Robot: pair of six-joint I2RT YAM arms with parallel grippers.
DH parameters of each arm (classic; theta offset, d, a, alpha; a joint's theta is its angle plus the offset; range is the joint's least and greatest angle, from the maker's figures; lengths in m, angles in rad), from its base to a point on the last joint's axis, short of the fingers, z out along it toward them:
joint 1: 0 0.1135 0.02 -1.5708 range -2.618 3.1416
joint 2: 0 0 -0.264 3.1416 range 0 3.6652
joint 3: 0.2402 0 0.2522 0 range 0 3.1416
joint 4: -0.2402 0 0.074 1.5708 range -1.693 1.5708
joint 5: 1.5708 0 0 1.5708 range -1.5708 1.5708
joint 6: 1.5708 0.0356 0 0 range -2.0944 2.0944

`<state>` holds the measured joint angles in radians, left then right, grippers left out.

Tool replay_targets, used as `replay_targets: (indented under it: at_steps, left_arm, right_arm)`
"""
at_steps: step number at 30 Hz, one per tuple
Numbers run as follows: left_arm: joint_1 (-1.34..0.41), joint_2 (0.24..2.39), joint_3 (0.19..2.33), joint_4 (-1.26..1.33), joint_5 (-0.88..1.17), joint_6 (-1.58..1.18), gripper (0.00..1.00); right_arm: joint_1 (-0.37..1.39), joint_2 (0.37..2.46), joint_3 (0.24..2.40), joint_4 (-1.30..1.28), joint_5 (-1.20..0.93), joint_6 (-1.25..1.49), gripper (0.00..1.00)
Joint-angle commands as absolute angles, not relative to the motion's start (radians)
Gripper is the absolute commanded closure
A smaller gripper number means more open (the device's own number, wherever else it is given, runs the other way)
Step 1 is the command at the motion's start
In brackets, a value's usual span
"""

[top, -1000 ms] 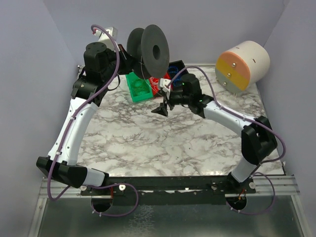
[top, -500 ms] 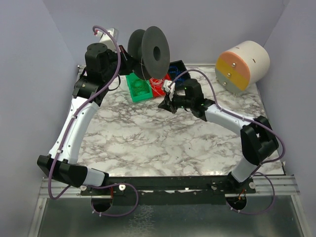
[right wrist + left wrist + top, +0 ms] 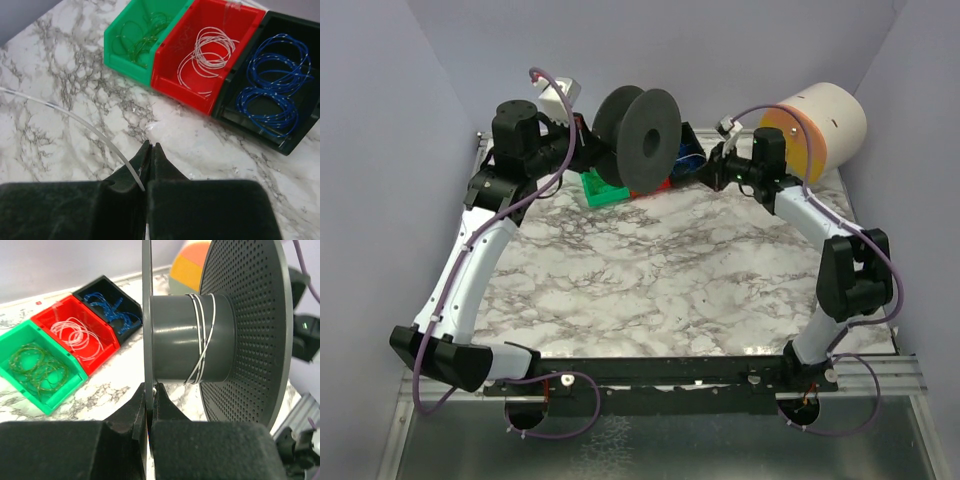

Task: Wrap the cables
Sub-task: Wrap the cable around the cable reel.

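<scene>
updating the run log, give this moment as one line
left claw shut on spool | right claw shut on white wire | white wire partly wound on spool

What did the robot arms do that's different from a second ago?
The right gripper closed on the white cable and swung right, toward the back wall. The left gripper, still clamped on the spool, shifted it slightly right. The three bins and the pastel drum stayed put.

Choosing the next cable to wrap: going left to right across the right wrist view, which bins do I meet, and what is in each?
green bin holding the green cable → red bin holding the whitish cable → black bin holding the blue cable
</scene>
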<state>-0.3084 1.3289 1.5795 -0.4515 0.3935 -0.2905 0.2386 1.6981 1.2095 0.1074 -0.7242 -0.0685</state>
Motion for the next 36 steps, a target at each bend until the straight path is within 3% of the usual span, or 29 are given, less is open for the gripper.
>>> replay_targets:
  at_steps: [1, 6, 12, 21, 36]
  left_arm:
    - [-0.319, 1.276, 1.562, -0.416, 0.568, -0.205, 1.00]
    - [-0.360, 1.271, 1.542, -0.481, 0.599, -0.096, 1.00]
    - [-0.509, 1.265, 1.474, -0.542, 0.262, 0.102, 1.00]
    - [-0.589, 1.262, 1.331, -0.413, -0.083, 0.156, 1.00]
    - [-0.601, 1.309, 1.237, -0.340, -0.204, 0.121, 1.00]
  right_arm:
    - [0.201, 1.788, 1.365, -0.077, -0.739, -0.015, 1.00]
    - [0.160, 1.926, 1.604, -0.311, -0.803, -0.008, 0.99]
    - [0.141, 1.988, 1.864, -0.603, -0.974, -0.017, 1.00]
    - [0.140, 1.837, 1.724, -0.555, -1.092, 0.045, 1.00]
    - [0.222, 1.760, 1.567, -0.212, -1.266, 0.339, 0.99]
